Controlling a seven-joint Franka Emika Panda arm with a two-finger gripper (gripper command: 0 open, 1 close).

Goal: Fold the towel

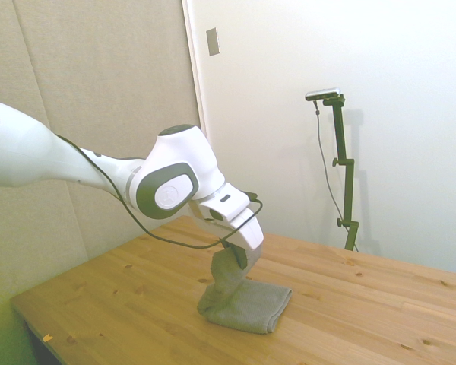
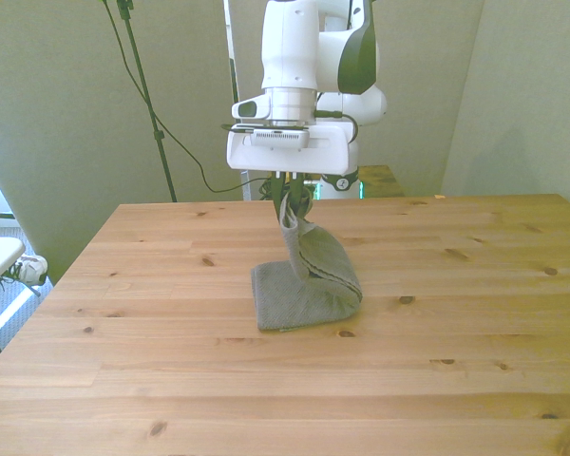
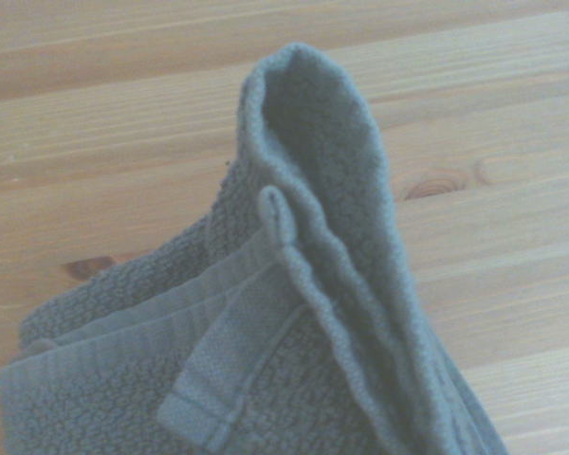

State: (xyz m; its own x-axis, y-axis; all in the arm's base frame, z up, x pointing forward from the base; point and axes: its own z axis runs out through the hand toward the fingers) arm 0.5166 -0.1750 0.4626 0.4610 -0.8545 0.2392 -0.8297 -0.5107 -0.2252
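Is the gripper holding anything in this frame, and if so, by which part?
Yes. The gripper is shut on the towel, pinching one end of it and lifting that end up, while the rest of the towel lies on the table.

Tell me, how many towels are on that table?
1: a grey towel near the middle of the wooden table, one end lifted by the gripper, the rest lying on the wood.

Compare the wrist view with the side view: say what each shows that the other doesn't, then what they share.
Only the wrist view shows the towel's terry weave, its flat woven band and a small sewn tab. Of the two, only the side view shows the white arm, the pincer pinching one end of the towel and lifting it while the rest lies flat, and the walls behind. Both show the grey towel on the wooden table.
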